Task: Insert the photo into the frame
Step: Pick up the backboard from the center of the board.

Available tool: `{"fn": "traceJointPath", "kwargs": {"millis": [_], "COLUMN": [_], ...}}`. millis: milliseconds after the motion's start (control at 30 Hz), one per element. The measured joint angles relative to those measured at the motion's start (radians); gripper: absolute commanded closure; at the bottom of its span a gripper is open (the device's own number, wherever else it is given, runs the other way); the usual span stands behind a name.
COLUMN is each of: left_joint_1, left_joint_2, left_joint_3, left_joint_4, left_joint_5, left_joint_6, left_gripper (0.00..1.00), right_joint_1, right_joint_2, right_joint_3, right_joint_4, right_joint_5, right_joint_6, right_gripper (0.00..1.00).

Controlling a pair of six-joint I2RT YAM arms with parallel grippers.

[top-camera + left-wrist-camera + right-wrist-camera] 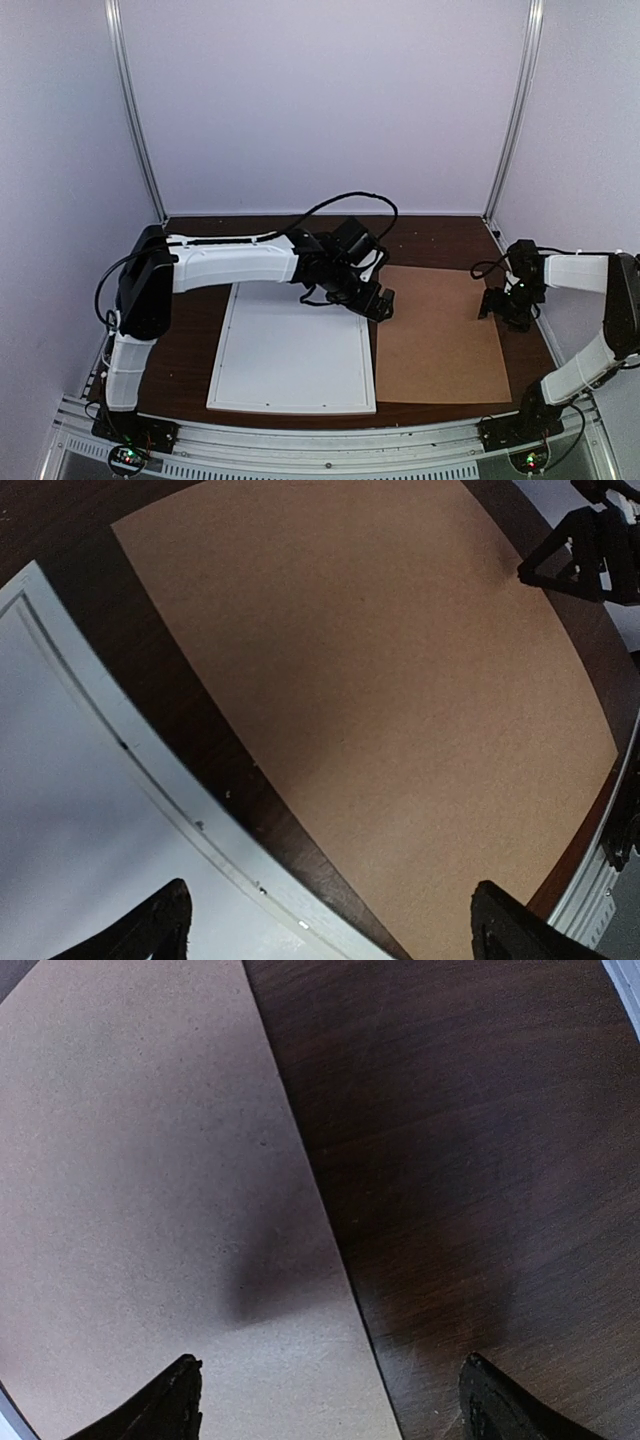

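The white frame lies flat on the dark table, left of centre, and a plain white surface fills it. I cannot tell whether that surface is the photo; no red print shows in any view. My left gripper hangs open over the frame's far right corner. In the left wrist view it straddles the frame's rail and the strip of table beside it, holding nothing. My right gripper stands open and empty at the right edge of the brown board; in its own view it spans that edge.
A brown backing board lies flat just right of the frame, also seen from both wrists as the board and the board. Dark wooden table shows beside it. A metal rail runs along the near edge; pale walls enclose the rest.
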Motion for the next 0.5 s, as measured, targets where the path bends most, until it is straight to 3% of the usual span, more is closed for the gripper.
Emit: {"fn": "traceJointPath", "kwargs": {"millis": [233, 500], "left_joint_1": [-0.041, -0.042], "left_joint_2": [0.179, 0.315], "left_joint_3": [0.195, 0.293], "left_joint_4": [-0.022, -0.034], "left_joint_5": [0.047, 0.085], "left_joint_6": [-0.005, -0.031], "left_gripper": [0.02, 0.02], "right_joint_1": [-0.033, -0.042], "right_joint_2": [-0.006, -0.03], "right_joint_3": [-0.023, -0.053], "right_joint_4": [0.029, 0.042], "right_joint_5": [-0.023, -0.038], "right_joint_6": [-0.026, -0.034], "right_gripper": [0.12, 0.12]}}
